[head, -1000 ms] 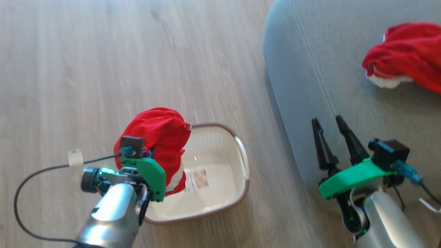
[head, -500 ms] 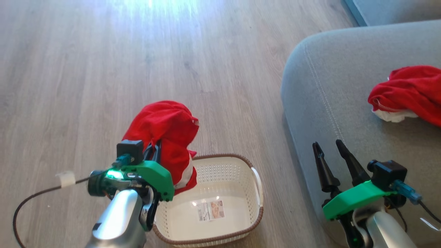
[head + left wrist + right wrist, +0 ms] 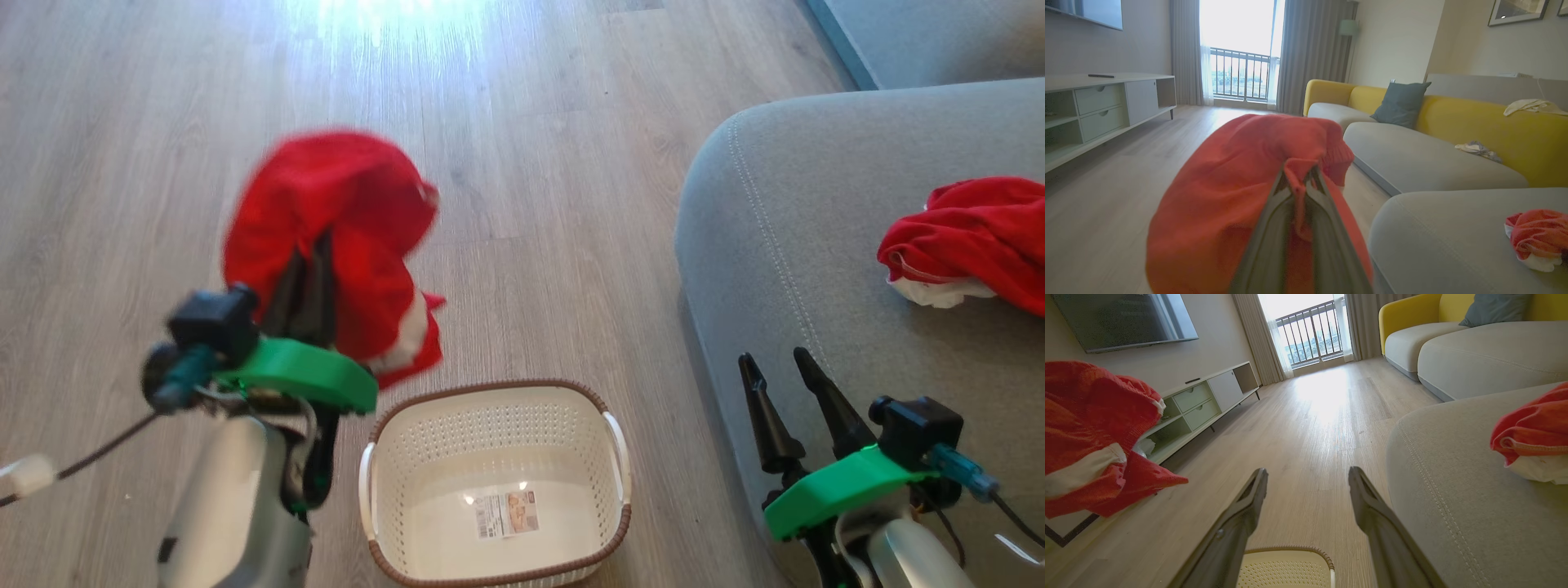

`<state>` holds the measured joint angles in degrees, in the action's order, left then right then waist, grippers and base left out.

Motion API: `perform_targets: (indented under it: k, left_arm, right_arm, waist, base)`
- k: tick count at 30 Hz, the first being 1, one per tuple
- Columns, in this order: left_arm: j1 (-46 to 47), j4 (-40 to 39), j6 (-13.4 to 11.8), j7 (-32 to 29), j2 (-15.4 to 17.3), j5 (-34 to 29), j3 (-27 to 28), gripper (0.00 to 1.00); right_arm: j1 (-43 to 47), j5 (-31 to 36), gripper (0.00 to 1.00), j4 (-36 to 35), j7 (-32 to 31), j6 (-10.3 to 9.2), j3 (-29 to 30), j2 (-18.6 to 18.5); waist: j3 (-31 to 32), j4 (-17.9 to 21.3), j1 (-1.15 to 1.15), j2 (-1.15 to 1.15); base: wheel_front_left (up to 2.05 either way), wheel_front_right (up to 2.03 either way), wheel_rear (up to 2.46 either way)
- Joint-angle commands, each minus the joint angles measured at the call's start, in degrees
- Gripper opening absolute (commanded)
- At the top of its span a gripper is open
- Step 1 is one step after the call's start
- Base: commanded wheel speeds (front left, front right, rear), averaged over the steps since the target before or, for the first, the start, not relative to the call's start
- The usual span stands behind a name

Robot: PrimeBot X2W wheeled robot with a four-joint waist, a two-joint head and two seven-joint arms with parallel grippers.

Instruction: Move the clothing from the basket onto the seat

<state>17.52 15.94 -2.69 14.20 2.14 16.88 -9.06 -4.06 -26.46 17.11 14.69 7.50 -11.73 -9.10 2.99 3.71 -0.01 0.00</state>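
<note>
Over the wood floor [image 3: 531,163], the left gripper [image 3: 304,273] has raised its pinched red garment [image 3: 335,196], bunched with white trim, to upper left, clear of the basket [image 3: 490,390]; the right gripper [image 3: 774,363] gapes, lower right.

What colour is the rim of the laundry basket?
The rim is brown and braided, on a cream perforated basket; the head view shows it best.
</note>
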Motion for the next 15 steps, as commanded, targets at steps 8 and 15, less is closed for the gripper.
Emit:
perform_targets:
  k: [8, 15]
  left_arm:
    - [3.07, -14.15, -0.94, 0.8, 0.75, 3.03, -1.88, 0.0]
    - [2.28, -16.76, -1.63, 0.8, 0.75, 5.13, -8.49, 0.0]
  right_arm:
    - [-1.11, -0.25, 1.0, -1.89, 0.3, -0.01, -1.77, -1.11]
    - [-1.21, -0.27, 1.0, -2.07, 0.3, -0.01, -2.11, -0.87]
  waist:
    - [-0.44, -0.59, 0.01, 0.0]
    - [-0.47, -0.43, 0.01, 0.0]
  base:
    - [0.0, 0.0, 0.0]
    - [0.0, 0.0, 0.0]
